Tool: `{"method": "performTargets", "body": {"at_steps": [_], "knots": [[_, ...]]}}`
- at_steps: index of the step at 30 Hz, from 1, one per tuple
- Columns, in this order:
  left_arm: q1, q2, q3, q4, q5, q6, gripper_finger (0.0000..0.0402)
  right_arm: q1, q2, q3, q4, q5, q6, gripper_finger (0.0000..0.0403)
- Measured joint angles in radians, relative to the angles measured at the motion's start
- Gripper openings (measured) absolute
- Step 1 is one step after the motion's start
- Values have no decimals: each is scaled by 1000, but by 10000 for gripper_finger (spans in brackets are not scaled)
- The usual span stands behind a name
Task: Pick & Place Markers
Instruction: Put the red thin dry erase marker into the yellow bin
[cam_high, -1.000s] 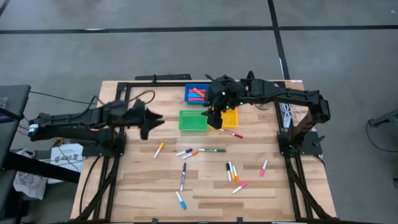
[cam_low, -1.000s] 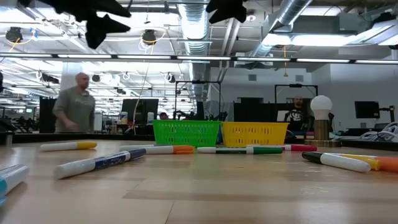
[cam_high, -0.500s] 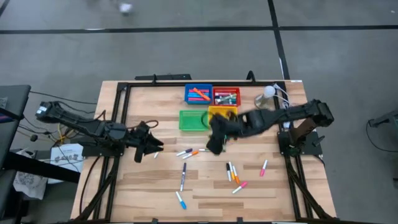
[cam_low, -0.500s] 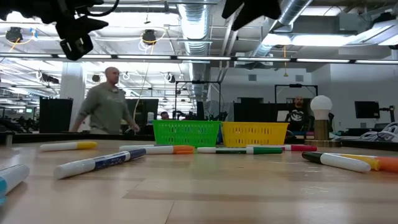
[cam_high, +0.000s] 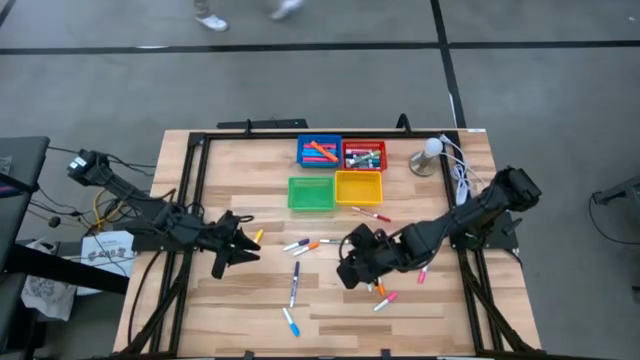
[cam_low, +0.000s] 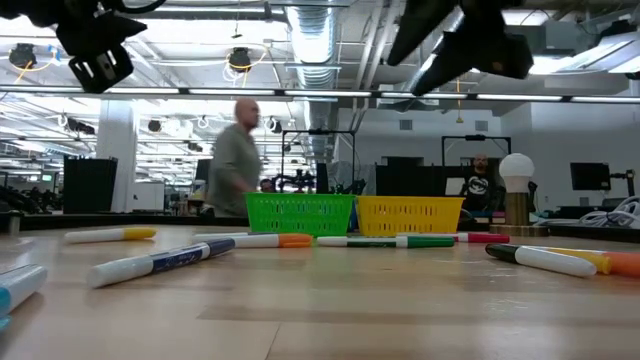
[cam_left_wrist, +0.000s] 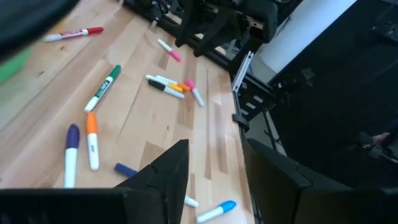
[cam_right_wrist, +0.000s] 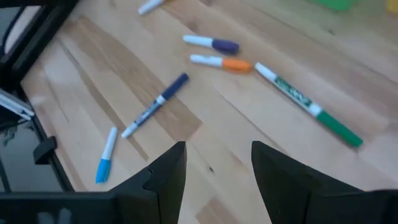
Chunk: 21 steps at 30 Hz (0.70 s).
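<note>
Many loose markers lie flat on the wooden table: a purple, orange and green group (cam_high: 320, 243), a dark blue one (cam_high: 294, 283), a light blue one (cam_high: 290, 322), a cluster (cam_high: 375, 280), a pink one (cam_high: 424, 270) and a red one (cam_high: 370, 213). My left gripper (cam_high: 235, 250) hovers open beside a yellow-capped marker (cam_high: 256, 237); its wrist view shows the open fingers (cam_left_wrist: 214, 180) above wood strewn with markers. My right gripper (cam_high: 350, 265) hangs open just left of the cluster; its wrist view (cam_right_wrist: 217, 174) looks past it at the dark blue marker (cam_right_wrist: 155, 106) and green marker (cam_right_wrist: 308, 102).
Four square trays stand at the far middle: blue (cam_high: 318, 152), red (cam_high: 364, 155), green (cam_high: 311, 193), yellow (cam_high: 358, 186); the blue and red ones hold markers. A white globe lamp (cam_high: 430, 150) and cables sit at the far right corner. A person (cam_low: 235, 150) walks in the room behind.
My right gripper has swung from over the green and yellow trays toward the near edge, ending above the loose markers. My left gripper has moved toward the near edge, to beside the yellow-capped marker. The person behind has walked from left to right.
</note>
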Motion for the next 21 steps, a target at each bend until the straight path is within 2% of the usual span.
{"method": "performTargets", "body": {"at_steps": [21], "knots": [[-4,23,0,31,-16,0,154,11,0,-14,0,0,24,171]]}}
